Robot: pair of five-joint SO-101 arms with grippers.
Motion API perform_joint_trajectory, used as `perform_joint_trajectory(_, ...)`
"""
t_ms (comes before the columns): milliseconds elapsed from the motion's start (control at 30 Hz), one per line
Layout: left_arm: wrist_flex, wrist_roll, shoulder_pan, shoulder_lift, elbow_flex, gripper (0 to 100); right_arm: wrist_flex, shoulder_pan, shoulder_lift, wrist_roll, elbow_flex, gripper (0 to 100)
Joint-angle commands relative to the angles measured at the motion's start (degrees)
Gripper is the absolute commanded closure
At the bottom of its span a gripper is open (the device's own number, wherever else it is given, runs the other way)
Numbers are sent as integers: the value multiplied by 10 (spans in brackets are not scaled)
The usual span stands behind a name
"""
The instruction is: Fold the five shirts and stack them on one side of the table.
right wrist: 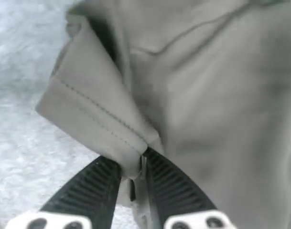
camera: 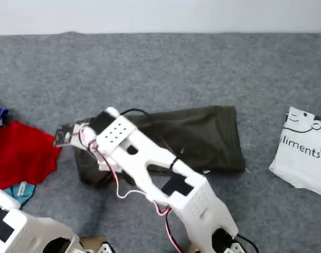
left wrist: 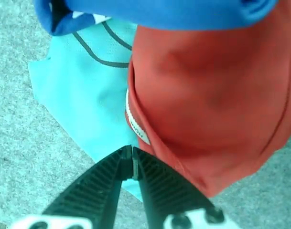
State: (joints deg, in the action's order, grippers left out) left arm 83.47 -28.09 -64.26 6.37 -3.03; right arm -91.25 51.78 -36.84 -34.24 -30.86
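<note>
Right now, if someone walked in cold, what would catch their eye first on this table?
In the middle, the right gripper is shut on a fold of the dark olive shirt. A red shirt lies over a teal shirt at the high view's left edge, and a white shirt sits far right.

The far third of the counter (camera: 165, 68) lies bare, and an open lane runs between the olive shirt (camera: 207, 137) and the white shirt (camera: 305, 153). The right arm (camera: 149, 168) slants across the near middle, and the red shirt (camera: 18, 153) crowds the left edge.
</note>
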Motion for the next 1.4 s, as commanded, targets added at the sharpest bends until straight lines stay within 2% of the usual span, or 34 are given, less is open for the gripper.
perform_joint_trajectory(0,-10,-5,5,-10,9,994,-4,-30,-12,-24,-55,990)
perform_joint_trajectory(267,-10,-6,4,-10,9,994,-4,-77,-64,-31,-128,976)
perform_joint_trajectory(333,-10,-6,4,-10,8,994,-4,-86,-68,-29,-132,917)
perform_joint_trajectory(433,-9,-6,4,-10,8,994,-4,-98,-69,-21,-134,779)
perform_joint_trajectory(500,-7,-6,4,-10,7,994,4,-111,-69,2,-135,734)
perform_joint_trajectory(667,-6,-5,4,-10,7,994,17,-153,-70,2,-142,772)
perform_joint_trajectory(767,-5,-5,4,-10,7,994,-15,-155,-61,2,-161,821)
perform_joint_trajectory(967,-5,-4,5,-10,7,994,-119,-95,-49,4,-247,996)
perform_joint_trajectory(1367,-5,-4,5,-10,7,994,-115,42,-29,26,-187,988)
